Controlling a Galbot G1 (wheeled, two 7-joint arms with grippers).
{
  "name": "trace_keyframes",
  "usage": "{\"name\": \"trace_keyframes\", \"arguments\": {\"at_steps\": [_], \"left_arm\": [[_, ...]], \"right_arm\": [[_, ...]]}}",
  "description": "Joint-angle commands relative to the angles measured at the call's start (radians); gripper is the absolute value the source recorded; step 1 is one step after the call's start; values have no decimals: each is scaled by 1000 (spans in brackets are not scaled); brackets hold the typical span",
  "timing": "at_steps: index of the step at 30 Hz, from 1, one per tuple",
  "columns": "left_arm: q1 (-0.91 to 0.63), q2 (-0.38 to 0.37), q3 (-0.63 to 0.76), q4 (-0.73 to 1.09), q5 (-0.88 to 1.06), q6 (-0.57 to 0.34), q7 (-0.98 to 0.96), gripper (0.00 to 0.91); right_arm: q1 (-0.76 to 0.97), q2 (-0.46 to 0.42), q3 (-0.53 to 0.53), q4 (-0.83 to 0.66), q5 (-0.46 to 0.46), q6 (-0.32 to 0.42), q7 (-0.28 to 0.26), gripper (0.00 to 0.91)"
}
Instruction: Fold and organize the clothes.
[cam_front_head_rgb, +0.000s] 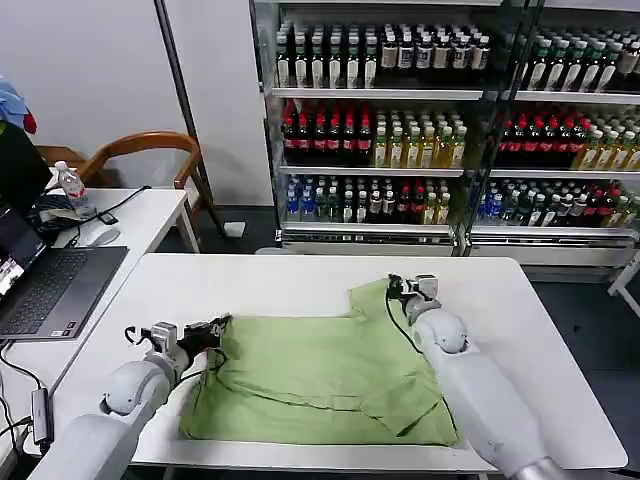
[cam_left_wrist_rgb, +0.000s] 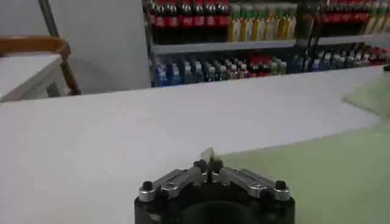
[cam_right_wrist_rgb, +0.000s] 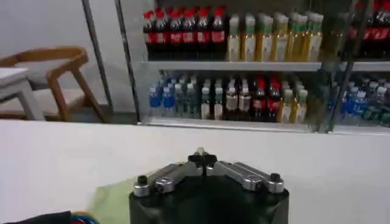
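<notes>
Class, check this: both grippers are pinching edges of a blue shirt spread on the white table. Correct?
Not quite: the shirt is light green, not blue, as the head view shows. The rest holds: the left gripper and right gripper each pinch an edge of it on the white table.

Between my black-and-silver jaws lies a plain light green shirt (cam_front_head_rgb: 330, 375) on the white table (cam_front_head_rgb: 280, 285).

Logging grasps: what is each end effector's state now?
Left end effector: shut on the green shirt.
Right end effector: shut on the green shirt.
</notes>
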Motion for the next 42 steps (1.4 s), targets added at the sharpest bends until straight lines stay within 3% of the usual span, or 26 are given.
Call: {"name": "trace_keyframes", "arguments": {"at_steps": [1, 8, 15, 23, 32, 42], "left_arm": [[148, 24, -83, -190, -31, -17, -12, 50], [294, 30, -170, -265, -30, -48, -9, 50], [360, 26, -210, -320, -31, -65, -9, 50], [374, 34, -237, -364, -34, -53, -9, 50], [494, 11, -265, -434, 11, -35, -11, 50], [533, -3, -294, -392, 38, -59, -2, 50]], "right_arm": [[-175, -92, 60, 297, 48, -25, 17, 0], [-412, -164, 139, 460, 34, -21, 16, 0], [-521, -180, 188, 571, 16, -16, 22, 0], [-574, -205, 239, 621, 11, -9, 22, 0], [-708, -222, 314, 683, 11, 9, 21, 0], [-846, -218, 359, 756, -11, 19, 38, 0]]}}
